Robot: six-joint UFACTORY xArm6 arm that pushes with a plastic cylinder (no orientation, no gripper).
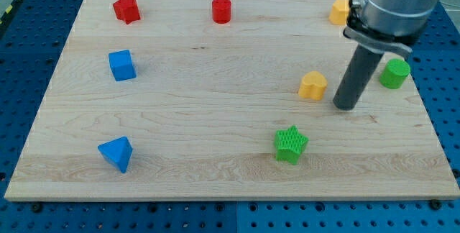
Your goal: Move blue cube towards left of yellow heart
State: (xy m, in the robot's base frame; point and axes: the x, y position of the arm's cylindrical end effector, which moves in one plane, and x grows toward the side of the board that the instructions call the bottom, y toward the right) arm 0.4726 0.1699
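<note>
The blue cube [122, 65] sits at the view's left, in the upper half of the wooden board [215, 75]. The yellow heart [313, 85] lies right of the middle. My tip [346, 106] rests on the board just right of the yellow heart, a small gap between them, and far to the right of the blue cube.
A red star [126, 8] and a red cylinder [221, 10] lie along the top. A yellow block [340, 11] is at the top right, partly behind the arm. A green cylinder [394, 73] is at the right, a green star [290, 144] at lower middle, a blue triangle [116, 153] at lower left.
</note>
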